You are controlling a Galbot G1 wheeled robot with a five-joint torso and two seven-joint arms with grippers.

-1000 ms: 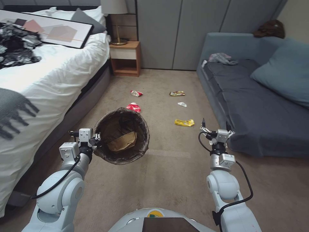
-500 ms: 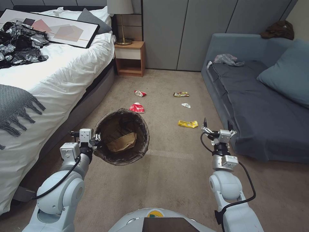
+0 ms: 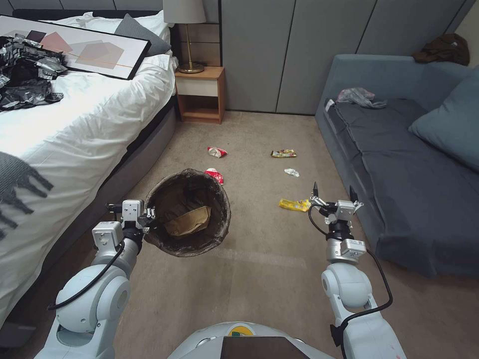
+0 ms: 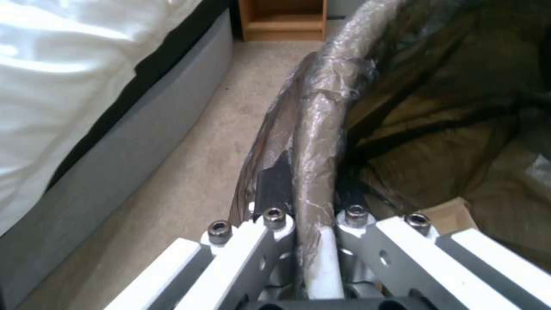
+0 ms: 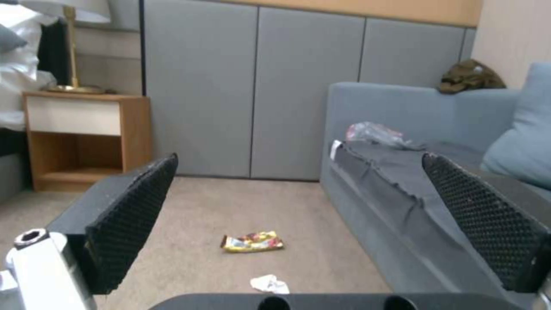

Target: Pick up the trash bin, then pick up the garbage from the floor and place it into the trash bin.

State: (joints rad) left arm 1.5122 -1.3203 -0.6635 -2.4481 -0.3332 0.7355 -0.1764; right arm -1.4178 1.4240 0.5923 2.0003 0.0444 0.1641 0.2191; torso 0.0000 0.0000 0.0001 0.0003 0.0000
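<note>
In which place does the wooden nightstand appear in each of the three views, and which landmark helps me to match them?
Head view: nightstand at the far wall, under the lamp.
Left wrist view: its open shelf lies beyond the trash bin rim, which the left gripper clamps.
Right wrist view: it stands beyond the open right gripper.
Shared landmark: the bed beside it.

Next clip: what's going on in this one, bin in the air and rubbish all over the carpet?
The left claw is shut on the rim of the trash bin, holding it off the carpet beside the bed. The right claw is open and empty, raised near the sofa. Litter lies ahead on the floor: a yellow wrapper, a crumpled tissue, a multicoloured wrapper and two red-and-white crushed bowls. Nothing there is picked up yet.
</note>
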